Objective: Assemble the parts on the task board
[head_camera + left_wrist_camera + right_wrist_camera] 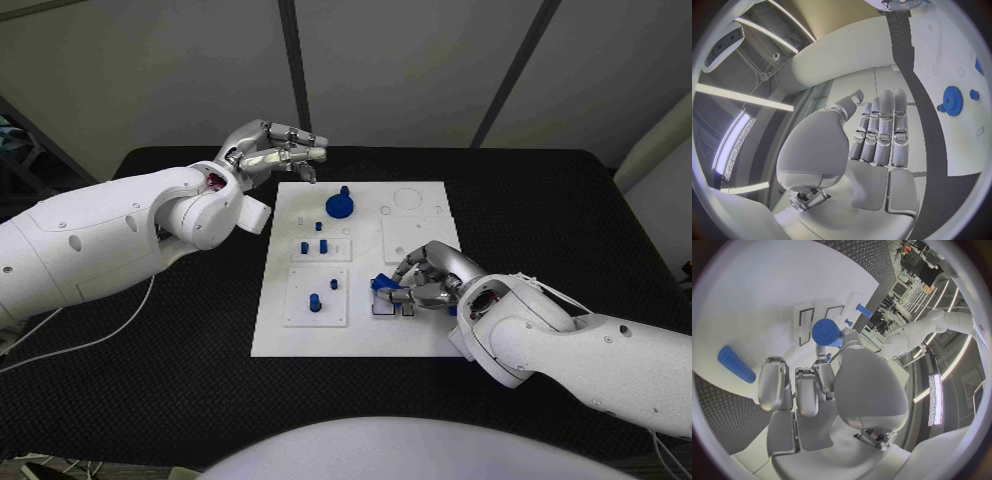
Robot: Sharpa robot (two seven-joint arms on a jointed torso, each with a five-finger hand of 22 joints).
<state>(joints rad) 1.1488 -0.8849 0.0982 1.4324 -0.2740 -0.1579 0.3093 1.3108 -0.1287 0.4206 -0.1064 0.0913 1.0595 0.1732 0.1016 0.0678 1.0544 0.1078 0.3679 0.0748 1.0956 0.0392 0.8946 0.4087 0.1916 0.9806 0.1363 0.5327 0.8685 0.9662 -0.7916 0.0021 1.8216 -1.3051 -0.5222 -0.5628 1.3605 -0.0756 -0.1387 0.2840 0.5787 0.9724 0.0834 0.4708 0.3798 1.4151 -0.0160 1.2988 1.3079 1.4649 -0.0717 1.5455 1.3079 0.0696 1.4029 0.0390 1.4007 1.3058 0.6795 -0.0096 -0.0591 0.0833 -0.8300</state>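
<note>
The white task board [361, 325] lies mid-table. My right hand [430, 278] rests over its right front area, and its thumb and fingers pinch a blue round part [826, 332] low over the board; the same part [385, 283] pokes out at the fingertips. A blue cylinder [736, 364] lies flat on the board beside that hand. A blue gear [339, 205] stands at the board's back, and several small blue pegs [320, 246] stand in the left-hand blocks. My left hand [274, 150] hovers off the board's back left corner with its fingers [879, 130] straight and holding nothing.
The black table [548, 210] surrounds the board on every side. Raised white blocks [404, 240] sit on the board's right half. In the left wrist view the gear [951, 100] and a small blue peg [974, 94] lie well away from my left hand.
</note>
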